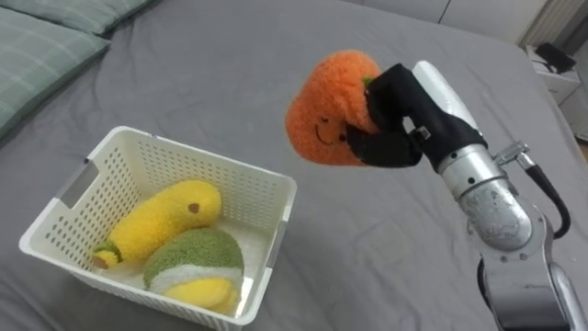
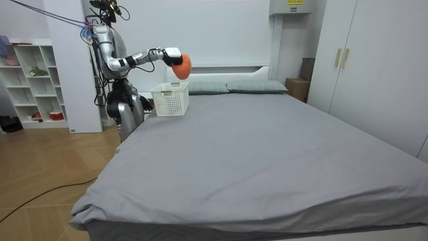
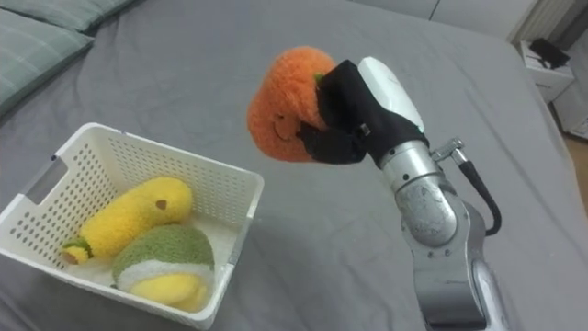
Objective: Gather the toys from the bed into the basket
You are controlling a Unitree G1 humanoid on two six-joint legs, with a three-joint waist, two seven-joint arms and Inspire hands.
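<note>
The right hand (image 1: 395, 119) reaches out over the grey bed (image 1: 184, 64) with its fingers curled round a round orange plush toy (image 1: 322, 110), gripping it from the side. The toy sits at the far-left end of the hand, held in the air clear of the cover, its stitched smiling face turned down and to the left. Below the hand and off to its left a white plastic basket (image 1: 156, 165) with mesh walls stands on the bed. It is apart from the held toy, which hangs just past the basket's right rim, above and beyond it. Two toys lie inside the basket. A long yellow plush toy (image 1: 161, 221) lies slantwise on the side farther from the hand. A rounded green and yellow plush toy (image 1: 195, 262) touches it in the near corner, closer to the hand. Well beyond the basket, far to the hand's left, a striped pillow (image 1: 37, 46) lies at the head of the bed. In the room view the robot stands at the bedside near the head end, with white shelves (image 2: 33, 80) behind it
</note>
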